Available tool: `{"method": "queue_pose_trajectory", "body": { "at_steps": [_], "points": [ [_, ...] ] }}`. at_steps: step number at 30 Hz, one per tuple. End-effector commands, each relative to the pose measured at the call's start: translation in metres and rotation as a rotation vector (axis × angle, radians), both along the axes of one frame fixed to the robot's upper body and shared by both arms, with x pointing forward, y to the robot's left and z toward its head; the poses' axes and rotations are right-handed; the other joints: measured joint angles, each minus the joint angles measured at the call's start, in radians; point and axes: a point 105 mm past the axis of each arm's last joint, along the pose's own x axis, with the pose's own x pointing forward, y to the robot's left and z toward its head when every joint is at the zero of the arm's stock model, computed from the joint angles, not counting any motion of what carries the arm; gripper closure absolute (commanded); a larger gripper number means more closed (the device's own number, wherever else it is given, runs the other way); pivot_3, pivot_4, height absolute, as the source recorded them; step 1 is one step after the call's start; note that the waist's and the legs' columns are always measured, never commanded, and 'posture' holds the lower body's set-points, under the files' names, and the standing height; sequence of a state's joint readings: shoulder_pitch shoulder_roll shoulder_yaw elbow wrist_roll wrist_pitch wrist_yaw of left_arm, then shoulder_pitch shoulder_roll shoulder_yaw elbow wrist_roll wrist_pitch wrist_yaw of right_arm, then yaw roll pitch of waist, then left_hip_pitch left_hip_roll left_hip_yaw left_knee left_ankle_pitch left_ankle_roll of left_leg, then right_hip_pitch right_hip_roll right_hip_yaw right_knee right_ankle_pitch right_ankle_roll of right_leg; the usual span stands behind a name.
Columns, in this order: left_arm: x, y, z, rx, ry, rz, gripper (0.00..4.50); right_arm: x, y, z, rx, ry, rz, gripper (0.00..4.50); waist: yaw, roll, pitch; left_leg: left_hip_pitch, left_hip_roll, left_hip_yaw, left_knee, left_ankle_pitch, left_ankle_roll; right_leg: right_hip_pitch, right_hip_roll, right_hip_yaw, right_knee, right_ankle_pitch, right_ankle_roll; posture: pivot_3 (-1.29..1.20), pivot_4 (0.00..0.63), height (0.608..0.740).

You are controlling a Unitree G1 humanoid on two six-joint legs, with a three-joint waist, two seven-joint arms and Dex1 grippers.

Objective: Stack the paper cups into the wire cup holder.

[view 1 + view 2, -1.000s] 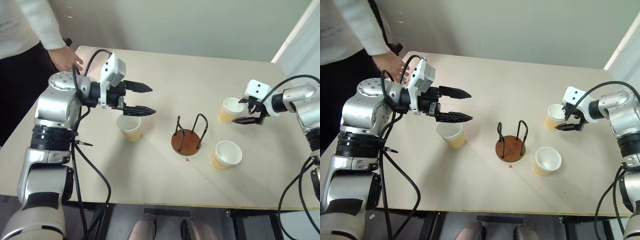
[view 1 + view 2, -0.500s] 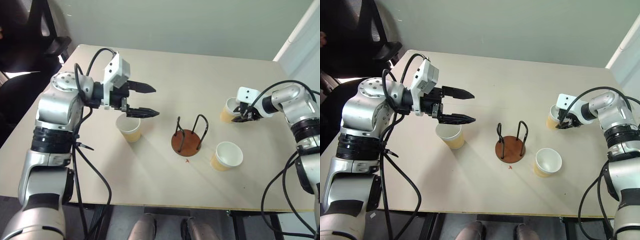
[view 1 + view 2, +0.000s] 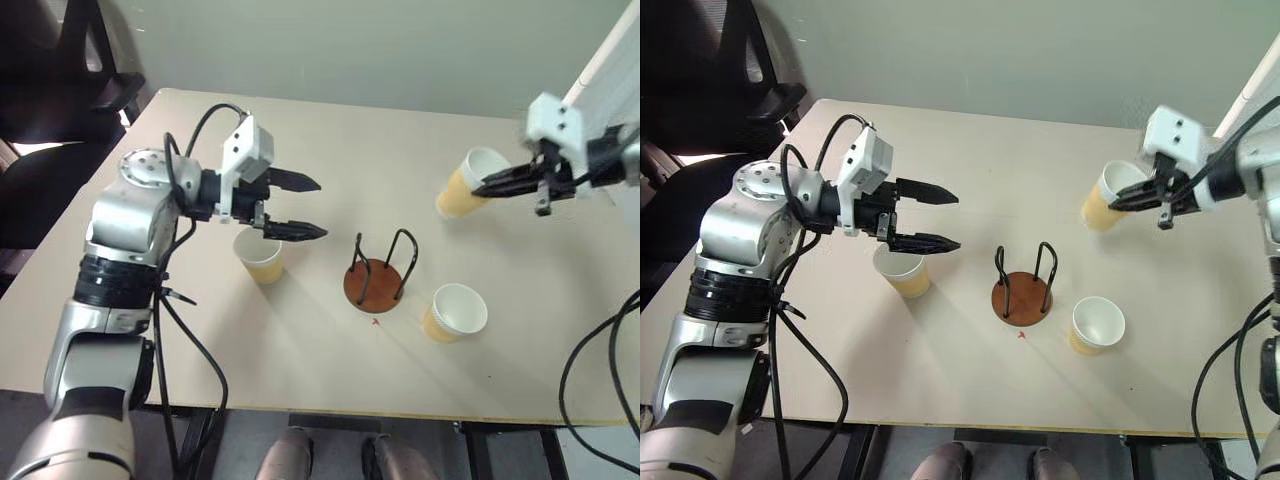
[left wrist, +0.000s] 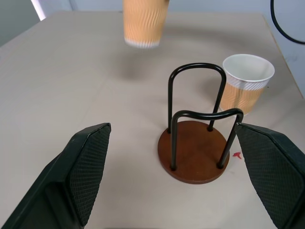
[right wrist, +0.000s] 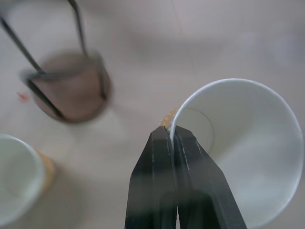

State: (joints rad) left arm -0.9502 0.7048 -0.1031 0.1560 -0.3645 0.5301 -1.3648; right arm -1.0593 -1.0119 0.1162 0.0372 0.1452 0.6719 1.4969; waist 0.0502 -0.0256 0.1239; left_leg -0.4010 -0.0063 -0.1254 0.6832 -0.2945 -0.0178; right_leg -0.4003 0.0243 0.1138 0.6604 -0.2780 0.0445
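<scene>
right end effector [image 3: 1130, 197] is pinching one paper cup [image 3: 1104, 199] by its rim, one finger inside and one outside, and the cup hangs tilted, clear of the table [image 3: 970, 380]. thin grip, that: a single pinch on the wall looks likely to let the cup swing or slip on the way over. the wire holder [image 3: 1023, 284] stands empty mid-table, and its two arches leave a tight opening, so a cup arriving tilted could catch a wire and tip the stand. a second cup [image 3: 1096, 325] sits just beside the holder's base and could get knocked.

left end effector [image 3: 305, 207] hovers spread wide above the third cup [image 3: 260, 255], holding nothing.

the right wrist view gives what the head views can't: fingers [image 5: 164, 157] pressed tight on the rim, cup wall between them. the left wrist view looks level across the table, showing the holder's arches [image 4: 198, 121] crossing and the lifted cup's bottom [image 4: 142, 28] hanging in the air behind them.
</scene>
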Motion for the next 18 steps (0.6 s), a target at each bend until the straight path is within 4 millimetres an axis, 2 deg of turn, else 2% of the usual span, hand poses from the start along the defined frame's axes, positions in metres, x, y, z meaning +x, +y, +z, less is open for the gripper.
{"method": "queue_pose_trajectory", "body": {
  "at_steps": [1, 5, 8, 11, 15, 18],
  "points": [
    [-0.003, -0.006, 0.011, 0.003, -0.056, -0.033, 0.0, -0.034, 0.026, 0.034, 0.032, -0.073, 0.105, 4.48, -0.002, 0.0, 0.0, 0.0, 0.0, 0.0, 0.0, 0.0, 0.0, 0.0, 0.0, 0.0, 0.0, 0.0, 0.0, 0.0, 0.15, 0.74],
    [-0.002, -0.009, 0.008, 0.018, -0.063, -0.051, 0.0, -0.05, 0.051, 0.039, 0.04, -0.084, 0.178, 4.48, -0.006, 0.0, 0.0, 0.001, 0.0, 0.0, 0.001, 0.002, 0.0, -0.001, 0.0, 0.0, 0.0, 0.0, 0.0, 0.0, 0.15, 0.74],
    [-0.003, -0.01, 0.005, 0.033, -0.063, -0.07, 0.0, -0.059, 0.077, 0.034, 0.05, -0.081, 0.264, 4.48, -0.011, 0.0, 0.0, 0.001, 0.0, -0.001, 0.001, 0.004, 0.0, -0.001, 0.0, 0.0, 0.002, 0.0, 0.0, 0.0, 0.15, 0.74],
    [-0.001, -0.012, 0.004, 0.047, -0.073, -0.082, 0.0, -0.058, 0.093, 0.026, 0.059, -0.075, 0.305, 4.48, -0.015, 0.0, 0.0, 0.001, 0.0, -0.001, 0.001, 0.005, 0.0, -0.002, 0.0, -0.001, 0.003, 0.001, -0.001, 0.0, 0.15, 0.74],
    [-0.002, -0.007, 0.006, 0.053, -0.076, -0.086, 0.0, -0.05, 0.094, 0.002, 0.014, -0.046, 0.312, 4.48, -0.013, 0.0, 0.0, 0.001, 0.0, -0.003, 0.001, 0.006, 0.0, -0.002, 0.0, -0.002, 0.003, 0.001, -0.001, 0.0, 0.15, 0.74],
    [-0.001, -0.003, 0.007, 0.06, -0.079, -0.076, 0.0, -0.045, 0.092, -0.007, -0.005, -0.036, 0.307, 4.48, -0.014, 0.0, 0.0, 0.0, 0.0, -0.002, 0.0, 0.006, 0.0, -0.003, 0.0, -0.002, 0.002, 0.001, -0.001, 0.0, 0.15, 0.74]
  ]
}}
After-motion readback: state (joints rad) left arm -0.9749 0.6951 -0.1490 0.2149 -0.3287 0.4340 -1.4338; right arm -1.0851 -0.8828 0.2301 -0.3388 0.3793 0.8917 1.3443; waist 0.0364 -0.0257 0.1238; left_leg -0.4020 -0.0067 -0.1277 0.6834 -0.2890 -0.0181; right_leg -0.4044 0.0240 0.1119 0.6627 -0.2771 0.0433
